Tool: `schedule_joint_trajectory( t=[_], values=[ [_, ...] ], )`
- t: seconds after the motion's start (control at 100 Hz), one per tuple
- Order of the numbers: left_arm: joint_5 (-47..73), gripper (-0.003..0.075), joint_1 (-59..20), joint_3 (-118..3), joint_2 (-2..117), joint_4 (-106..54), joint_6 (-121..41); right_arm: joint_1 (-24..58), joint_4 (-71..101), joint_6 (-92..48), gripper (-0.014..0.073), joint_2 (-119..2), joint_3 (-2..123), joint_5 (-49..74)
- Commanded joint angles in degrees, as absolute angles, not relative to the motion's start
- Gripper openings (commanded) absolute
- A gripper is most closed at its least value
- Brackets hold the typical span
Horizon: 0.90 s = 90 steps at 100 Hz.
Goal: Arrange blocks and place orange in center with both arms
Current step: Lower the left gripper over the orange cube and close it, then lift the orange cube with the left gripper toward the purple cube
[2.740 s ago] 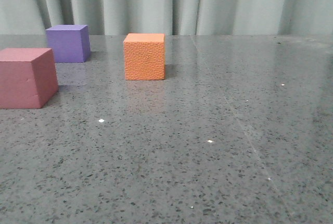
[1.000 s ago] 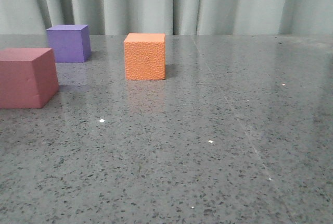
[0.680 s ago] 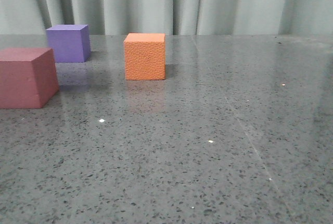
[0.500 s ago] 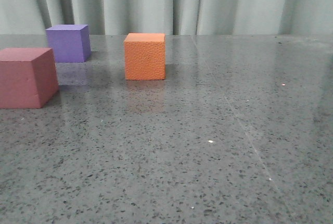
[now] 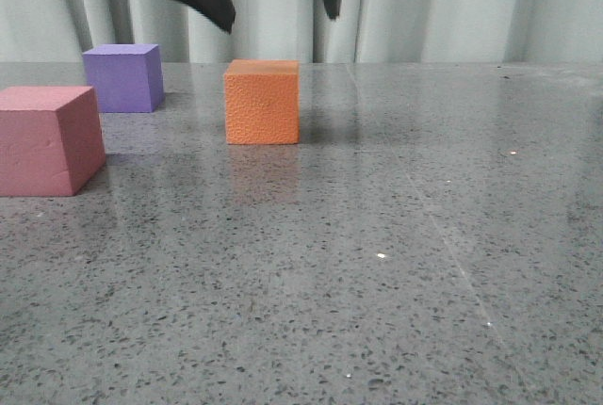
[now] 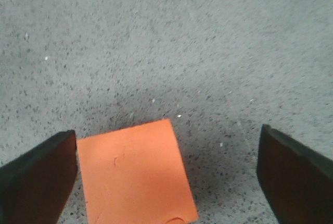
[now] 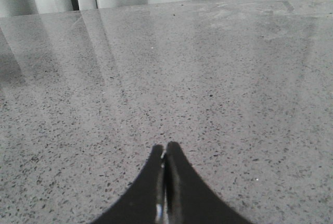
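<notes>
Above the orange cube (image 5: 262,102) on the bench (image 5: 377,235), the left pincer (image 5: 273,0) hangs wide open, holding nothing. The right pincer (image 7: 165,153) is closed, empty.
</notes>
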<state>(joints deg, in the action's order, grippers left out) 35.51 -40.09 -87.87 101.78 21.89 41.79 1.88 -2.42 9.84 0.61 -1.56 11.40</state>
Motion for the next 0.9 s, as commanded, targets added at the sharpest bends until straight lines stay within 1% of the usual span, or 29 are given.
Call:
schedule_joint_trajectory(
  t=[0.0, 0.56, 0.63, 0.67, 0.72, 0.77, 0.82, 0.84, 0.89],
  values=[
    [33.34, 0.0662, -40.14, -89.97, 100.06, 23.20, 43.50, 1.62, -2.47, 9.14, -0.0067, 1.96, -0.81, 6.56],
    [35.87, 0.0662, -40.14, -89.97, 104.86, 24.23, 45.44, 1.62, -2.47, 9.14, -0.0067, 1.96, -0.81, 6.56],
    [36.66, 0.0652, -40.14, -89.97, 105.23, 24.23, 45.53, 1.62, -2.47, 9.14, -0.0067, 1.96, -0.81, 6.56],
    [36.95, 0.0626, -40.14, -89.97, 105.24, 24.23, 45.53, 1.62, -2.47, 9.14, -0.0067, 1.96, -0.81, 6.56],
    [37.39, 0.0570, -40.14, -89.97, 105.24, 24.23, 45.53, 1.62, -2.47, 9.14, -0.0067, 1.96, -0.81, 6.56],
    [37.54, 0.0493, -40.14, -89.97, 105.24, 24.23, 45.53, 1.62, -2.47, 9.14, -0.0067, 1.96, -0.81, 6.56],
    [37.63, 0.0393, -40.14, -89.97, 105.24, 24.23, 45.53, 1.62, -2.47, 9.14, -0.0067, 1.96, -0.81, 6.56],
    [37.63, 0.0369, -40.14, -89.97, 105.24, 24.23, 45.53, 1.62, -2.47, 9.14, -0.0067, 1.96, -0.81, 6.56],
    [37.63, 0.0281, -40.14, -89.97, 105.24, 24.23, 45.53, 1.62, -2.47, 9.14, -0.0067, 1.96, -0.81, 6.56]
  ],
)
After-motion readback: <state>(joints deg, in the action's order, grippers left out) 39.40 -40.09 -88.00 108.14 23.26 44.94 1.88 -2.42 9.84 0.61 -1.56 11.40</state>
